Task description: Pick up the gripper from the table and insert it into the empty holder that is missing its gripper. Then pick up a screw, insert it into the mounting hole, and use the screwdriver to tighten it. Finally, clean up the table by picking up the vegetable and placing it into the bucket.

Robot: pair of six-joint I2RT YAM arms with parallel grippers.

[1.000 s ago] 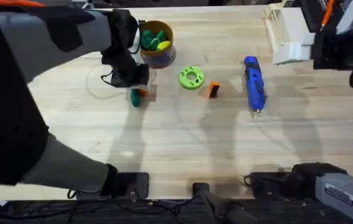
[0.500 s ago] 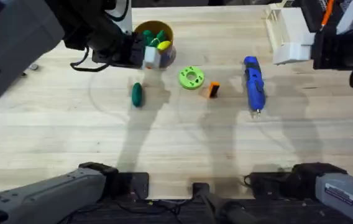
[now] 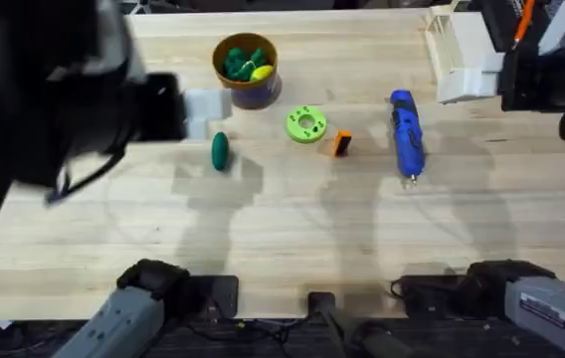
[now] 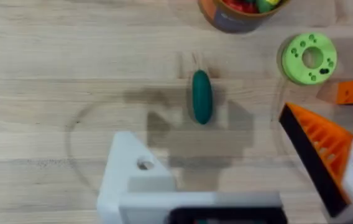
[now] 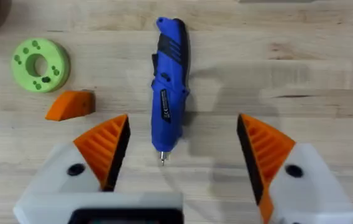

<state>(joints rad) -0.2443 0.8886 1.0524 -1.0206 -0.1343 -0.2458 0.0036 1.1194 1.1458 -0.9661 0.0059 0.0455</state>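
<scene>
The left pincer (image 4: 238, 168) had lifted and pulled back toward the near left, leaving the vegetable (image 3: 220, 150) lying on the surface (image 3: 292, 229) just near of the bucket (image 3: 247, 70) instead of inside it. By my judgement the cleanup step was therefore not done.

The left wrist view showed what the overhead view blurred: that pincer stood wide and empty, one side carrying an orange ribbed tip and the other a bare white holder (image 4: 130, 177) with an open mounting hole. The loose orange gripper (image 3: 341, 143) lay just right of the green disc (image 3: 305, 124), so the insertion also looked undone.

The right pincer (image 5: 179, 155) hung wide and empty over the screwdriver (image 5: 169, 87), which lay on the surface between its fingers (image 5: 105, 146).
</scene>
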